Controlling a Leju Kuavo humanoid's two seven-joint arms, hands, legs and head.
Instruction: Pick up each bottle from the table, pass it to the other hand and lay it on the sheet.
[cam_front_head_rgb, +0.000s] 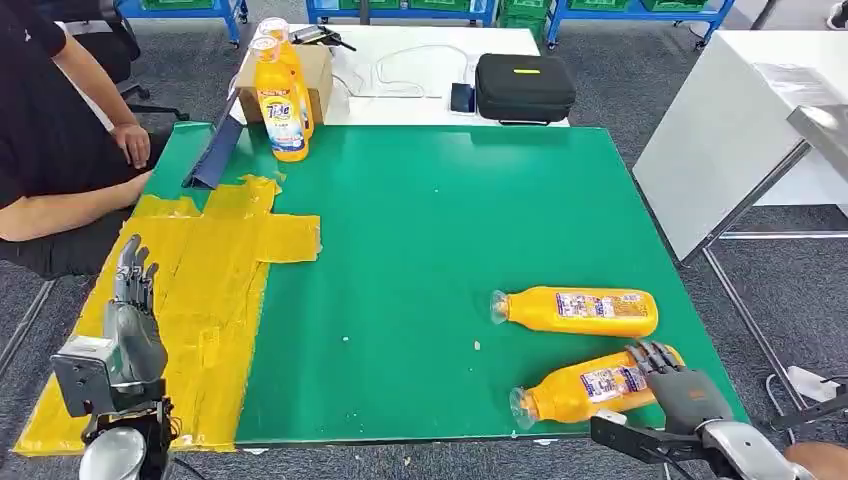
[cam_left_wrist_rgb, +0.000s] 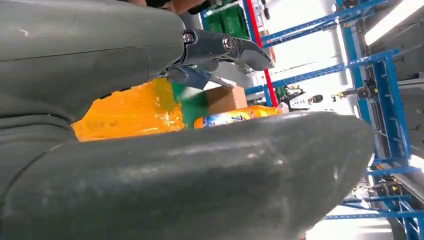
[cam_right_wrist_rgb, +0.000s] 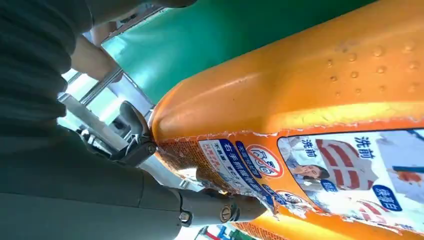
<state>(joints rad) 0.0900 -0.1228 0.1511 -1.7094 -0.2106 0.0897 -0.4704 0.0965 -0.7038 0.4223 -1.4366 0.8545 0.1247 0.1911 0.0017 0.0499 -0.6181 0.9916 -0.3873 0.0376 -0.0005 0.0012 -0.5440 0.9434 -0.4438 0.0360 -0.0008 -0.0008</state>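
Observation:
Two orange detergent bottles lie on their sides on the green table top (cam_front_head_rgb: 450, 200) at the near right. My right hand (cam_front_head_rgb: 680, 390) is open over the base end of the nearer bottle (cam_front_head_rgb: 585, 388), which still rests on the table. In the right wrist view this bottle (cam_right_wrist_rgb: 300, 100) lies between the fingers and thumb of my right hand (cam_right_wrist_rgb: 75, 190). The other lying bottle (cam_front_head_rgb: 580, 311) is just beyond it. Two more bottles (cam_front_head_rgb: 285, 110) stand upright at the far left. My left hand (cam_front_head_rgb: 130, 320) is open, fingers straight, over the yellow sheet (cam_front_head_rgb: 220, 260).
A person (cam_front_head_rgb: 50, 130) sits at the table's left edge, hand near the far left corner. Beyond the green top are a cardboard box (cam_front_head_rgb: 318, 75), a black case (cam_front_head_rgb: 524, 87) and cables. A white table (cam_front_head_rgb: 730, 120) stands to the right.

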